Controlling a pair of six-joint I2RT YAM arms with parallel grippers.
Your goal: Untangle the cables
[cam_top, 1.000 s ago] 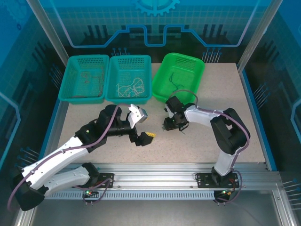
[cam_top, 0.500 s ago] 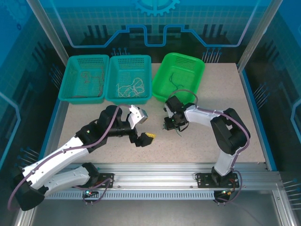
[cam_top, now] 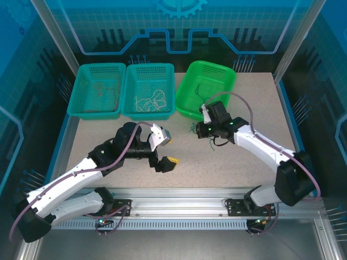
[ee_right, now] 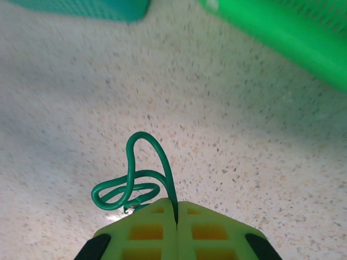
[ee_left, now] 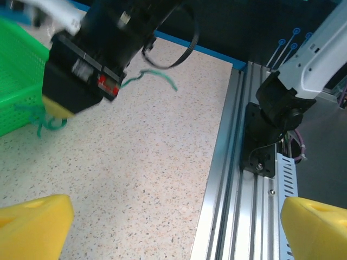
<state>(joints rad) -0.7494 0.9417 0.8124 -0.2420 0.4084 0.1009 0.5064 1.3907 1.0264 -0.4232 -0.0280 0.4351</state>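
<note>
A dark green cable loops out from between the lime fingers of my right gripper, which is shut on it. From above, the right gripper hovers over the table just in front of the green basket, and the green cable dangles at its left. In the left wrist view the same cable trails beside the right gripper's black body. My left gripper stands wide open over the table's middle, its yellow fingers holding nothing.
Two teal baskets stand at the back left: one holds reddish cables, the other holds white cables. A dark cable lies in the green basket. The aluminium rail runs along the near edge.
The right gripper has shut on the green cable and lifted it off the table. The left gripper has shifted slightly and stays open.
</note>
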